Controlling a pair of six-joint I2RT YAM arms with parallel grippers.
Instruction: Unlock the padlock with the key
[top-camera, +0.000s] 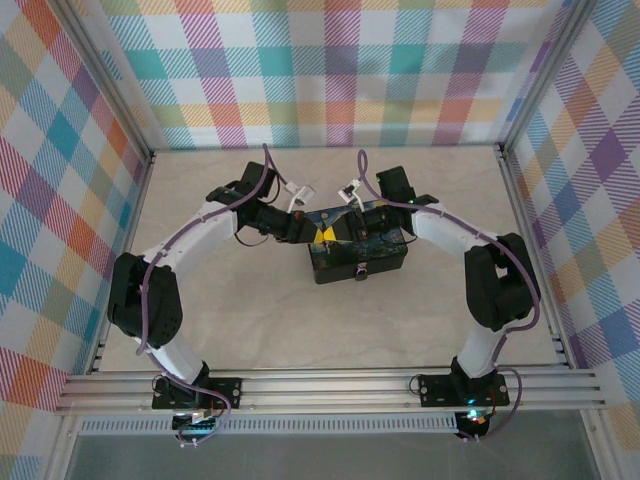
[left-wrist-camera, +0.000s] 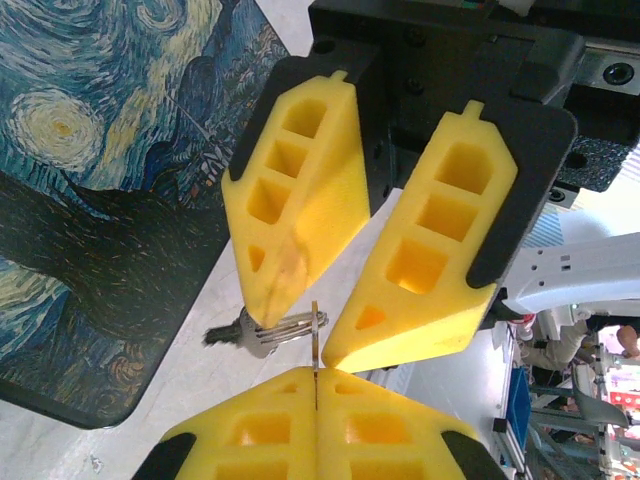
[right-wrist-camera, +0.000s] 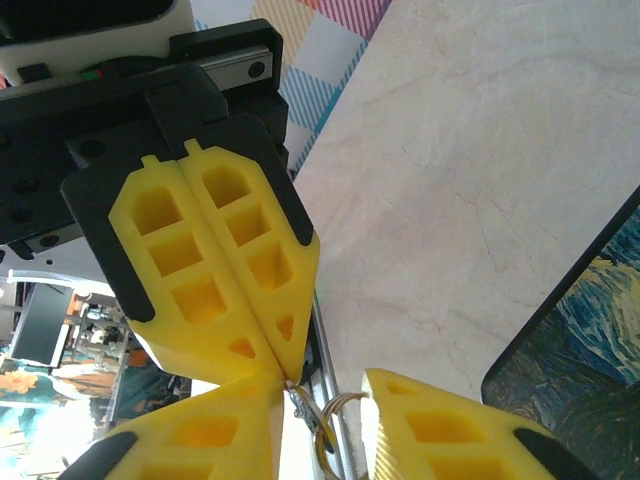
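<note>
**Left wrist:** The left claw (left-wrist-camera: 316, 388) is clenched on the thin, pale silvery metal key (left-wrist-camera: 314, 345), which stands edge-on out of its yellow pads. A silvery wire ring (left-wrist-camera: 268, 332) hangs off the key. The right claw (left-wrist-camera: 302, 335) is partly open around that ring, and I cannot tell whether it touches it. Just beside them the blue-and-yellow swirl-painted rectangular tin (left-wrist-camera: 90, 200) lies on the pale tabletop (left-wrist-camera: 240, 395).

**Right wrist:** The left pads are pressed together on the key, and the right pads are apart.

**Top:** Both claws meet over the left part of the tin's lid. The tiny dark-bodied padlock (top-camera: 361, 270) seems to sit at the tin's near face, apart from the key. It is too small to show its shackle.

The key looks to be in hand but not yet inserted, so aiming, inserting and turning remain.
</note>
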